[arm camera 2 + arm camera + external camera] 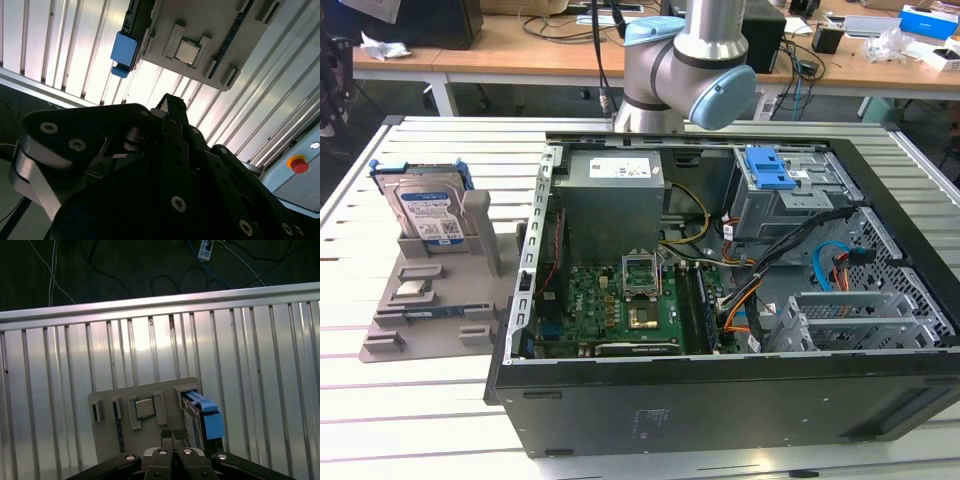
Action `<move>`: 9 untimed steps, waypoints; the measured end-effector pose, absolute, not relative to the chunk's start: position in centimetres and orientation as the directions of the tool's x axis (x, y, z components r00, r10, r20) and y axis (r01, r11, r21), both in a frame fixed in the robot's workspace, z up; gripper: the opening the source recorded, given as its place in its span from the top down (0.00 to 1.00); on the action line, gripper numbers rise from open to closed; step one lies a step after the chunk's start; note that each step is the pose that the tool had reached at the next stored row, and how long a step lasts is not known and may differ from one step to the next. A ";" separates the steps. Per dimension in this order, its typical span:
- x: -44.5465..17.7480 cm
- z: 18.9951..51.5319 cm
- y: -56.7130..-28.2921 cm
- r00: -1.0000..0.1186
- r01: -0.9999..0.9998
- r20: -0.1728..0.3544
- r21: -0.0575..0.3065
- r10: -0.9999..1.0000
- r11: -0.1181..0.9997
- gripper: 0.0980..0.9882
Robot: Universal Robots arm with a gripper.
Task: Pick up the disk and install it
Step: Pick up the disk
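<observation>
The disk (425, 215) stands on edge in a slot of the grey holder tray (430, 300), at the exterior view's left. It is silver, with a white-and-blue label and a blue frame. In the first wrist view the disk (200, 415) and the tray (107, 440) lie far below my gripper (172, 434). The two fingertips are pressed together with nothing between them. In the second wrist view the black gripper (172, 102) hangs well above the tray (210, 30), and the blue end of the disk (124, 50) shows at the tray's edge.
An open computer case (720, 400) lies on the slatted metal table (440, 420), with a blue-latched drive bay (767, 168) at its far side. A small square chip (145, 409) sits on the tray. The arm's base (670, 70) stands behind the case. A red stop button (298, 164) is nearby.
</observation>
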State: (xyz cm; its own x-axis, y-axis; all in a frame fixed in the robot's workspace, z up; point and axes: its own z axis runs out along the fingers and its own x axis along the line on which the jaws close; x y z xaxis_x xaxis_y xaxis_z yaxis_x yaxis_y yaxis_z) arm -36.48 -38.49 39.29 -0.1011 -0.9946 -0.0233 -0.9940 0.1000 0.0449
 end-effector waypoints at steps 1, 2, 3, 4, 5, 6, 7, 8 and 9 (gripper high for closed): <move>-36.5 39.3 -38.5 -0.097 -0.994 -0.023 0.045 -0.995 0.096 0.99; -36.5 39.3 -38.5 -0.092 -0.995 -0.023 0.045 -0.995 0.091 0.99; -36.5 39.3 -38.5 -0.085 -0.995 -0.023 0.045 -0.996 0.084 0.99; -36.5 39.3 -38.5 -0.078 -0.996 -0.023 0.045 -0.997 0.077 0.99; -36.5 39.3 -38.5 -0.073 -0.996 -0.023 0.045 -0.997 0.072 0.99; -36.5 39.3 -38.5 -0.069 -0.997 -0.023 0.045 -0.997 0.068 0.99; -36.5 39.3 -38.5 -0.061 -0.997 -0.023 0.045 -0.998 0.060 0.99; -36.5 39.3 -38.5 -0.057 -0.997 -0.023 0.045 -0.998 0.055 0.99; -36.5 39.3 -38.5 -0.050 -0.998 -0.023 0.045 -0.998 0.049 0.99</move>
State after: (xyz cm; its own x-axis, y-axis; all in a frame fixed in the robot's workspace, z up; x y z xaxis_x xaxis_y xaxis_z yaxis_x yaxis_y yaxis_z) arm -36.48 -38.49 39.29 -0.0503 -0.9985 -0.0233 -0.9978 0.0492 0.0449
